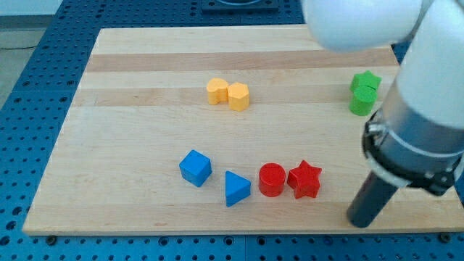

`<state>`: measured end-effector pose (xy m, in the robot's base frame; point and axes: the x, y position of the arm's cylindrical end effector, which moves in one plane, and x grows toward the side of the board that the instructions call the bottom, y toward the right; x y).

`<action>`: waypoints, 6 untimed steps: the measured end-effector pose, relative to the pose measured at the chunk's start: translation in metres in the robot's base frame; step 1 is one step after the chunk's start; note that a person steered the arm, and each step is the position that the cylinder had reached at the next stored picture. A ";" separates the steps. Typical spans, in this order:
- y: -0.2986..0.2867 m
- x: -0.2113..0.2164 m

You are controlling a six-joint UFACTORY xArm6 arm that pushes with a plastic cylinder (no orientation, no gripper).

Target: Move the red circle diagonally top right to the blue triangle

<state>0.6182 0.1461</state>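
Across most of the view lies the wooden bench [145,109], set on a blue perforated base [43,43]. At the view's right the white and grey arm [424,109] fills the upper corner and narrows to a dark rod. My tip [358,221] rests near the bench's bottom right edge; I have no fingers to open or close, and the rod holds nothing.

Along the view's bottom runs a row of four blocks. The blue cube [195,167] sits furthest left, with the blue triangle [235,188] just beside it to the right. The red circle [272,179] stands just right of the triangle, apart by a narrow gap, and touches or nearly touches the red star [304,179] on its right. My tip is to the right of and slightly below the star, near but clear of it, so the star lies between the tip and the circle.

Near the top centre, two yellow blocks [228,93] touch side by side. At the right, two green blocks [364,93] sit together, just left of the arm.
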 end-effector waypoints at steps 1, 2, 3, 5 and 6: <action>-0.051 0.000; -0.084 -0.008; -0.089 -0.028; -0.089 -0.060; -0.113 -0.047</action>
